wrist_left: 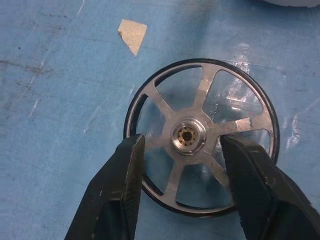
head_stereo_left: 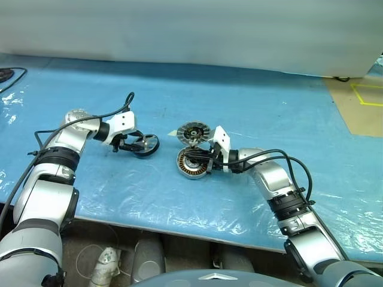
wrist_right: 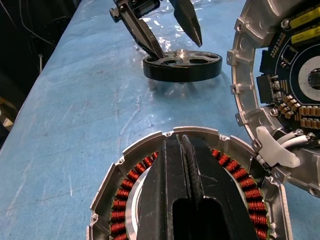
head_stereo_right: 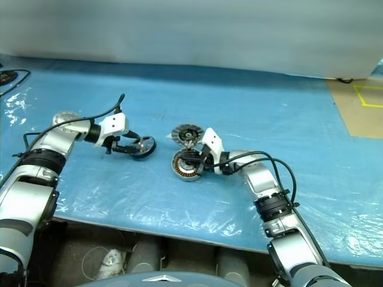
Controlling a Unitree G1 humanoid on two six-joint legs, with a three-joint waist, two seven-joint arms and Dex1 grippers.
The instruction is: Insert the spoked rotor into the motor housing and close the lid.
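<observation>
Barely begun: spoked rotor [wrist_left: 200,145] flat on the counter [head_stereo_left: 251,107], straddled by the left gripper [head_stereo_left: 136,144], jaws apart (unclamped). Right gripper [head_stereo_left: 196,162] pinched shut over motor housing [wrist_right: 125,190]; lid [head_stereo_left: 192,131] beside.

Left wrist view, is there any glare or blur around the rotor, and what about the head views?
Left wrist view: spoked rotor sharp, its silver spokes catching soft highlights, with white glints on the plastic-covered blue table at its far side; the near black fingers look soft. Left eye view: bright glare patches on the table's crinkled plastic along the left edge and front.
</observation>
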